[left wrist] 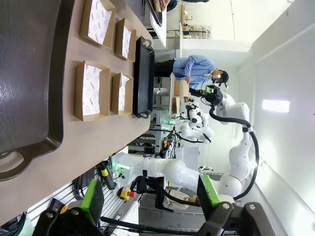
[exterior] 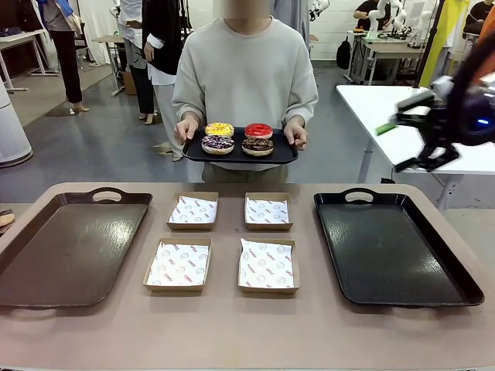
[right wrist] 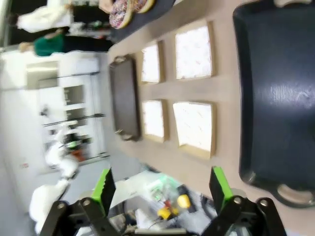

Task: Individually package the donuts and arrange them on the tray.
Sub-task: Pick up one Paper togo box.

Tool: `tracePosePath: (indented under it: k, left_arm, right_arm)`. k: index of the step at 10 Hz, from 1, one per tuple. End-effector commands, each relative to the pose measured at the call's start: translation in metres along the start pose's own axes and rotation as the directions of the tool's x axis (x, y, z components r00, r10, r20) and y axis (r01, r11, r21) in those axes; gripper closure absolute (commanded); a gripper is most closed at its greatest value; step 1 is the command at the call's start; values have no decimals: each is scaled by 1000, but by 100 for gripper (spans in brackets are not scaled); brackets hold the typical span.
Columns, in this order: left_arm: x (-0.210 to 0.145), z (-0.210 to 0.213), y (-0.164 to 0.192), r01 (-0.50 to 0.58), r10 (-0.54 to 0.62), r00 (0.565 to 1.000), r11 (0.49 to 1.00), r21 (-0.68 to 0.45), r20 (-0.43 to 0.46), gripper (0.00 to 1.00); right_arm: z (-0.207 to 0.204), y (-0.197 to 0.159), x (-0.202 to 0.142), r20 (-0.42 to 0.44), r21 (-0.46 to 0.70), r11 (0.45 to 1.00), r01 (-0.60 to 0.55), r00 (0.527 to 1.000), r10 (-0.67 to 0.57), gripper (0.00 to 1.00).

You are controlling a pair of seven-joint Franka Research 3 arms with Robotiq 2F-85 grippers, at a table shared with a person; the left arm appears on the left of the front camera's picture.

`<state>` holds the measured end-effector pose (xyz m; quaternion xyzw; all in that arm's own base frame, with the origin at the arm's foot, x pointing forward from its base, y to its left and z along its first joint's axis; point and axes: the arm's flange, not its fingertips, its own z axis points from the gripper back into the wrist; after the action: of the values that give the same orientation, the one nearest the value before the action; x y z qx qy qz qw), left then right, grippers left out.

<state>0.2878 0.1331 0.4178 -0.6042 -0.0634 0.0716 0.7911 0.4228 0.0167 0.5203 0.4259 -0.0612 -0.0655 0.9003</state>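
A person at the far side holds a small black tray (exterior: 240,156) above the table edge. On it lie the yellow donut (exterior: 219,129), the red donut (exterior: 258,131), the purple-and-white donut (exterior: 218,144) and the chocolate sprinkled donut (exterior: 257,146). Part of the donuts (right wrist: 129,8) shows at the top of the right wrist view. My right gripper (exterior: 418,130) hangs blurred, high over the table's right side, far from the donuts. Its jaws (right wrist: 161,189) stand wide open and empty. My left gripper (left wrist: 150,194) is open too, with nothing between its green pads.
Several paper-lined cardboard boxes (exterior: 193,210) (exterior: 267,265) sit in the middle of the brown table. A large dark tray (exterior: 69,247) lies on the left and a large black tray (exterior: 394,247) on the right. The table's front strip is bare.
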Motion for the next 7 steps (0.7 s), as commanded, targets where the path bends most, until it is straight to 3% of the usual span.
tracePosePath:
  k: [1,4,7]
  left_arm:
    - [0,0,0,-1,1,1000,1000,0,0,0]
    - [0,0,0,-1,1,1000,1000,0,0,0]
    - [0,0,0,-1,1,1000,1000,0,0,0]
  right_arm:
    - [-51,21,23,-2,-268,963,-4,1000,3,0]
    - [-112,51,26,-14,-512,855,-86,996,92,0]
    - [-143,43,15,-26,-589,800,-112,992,120,0]
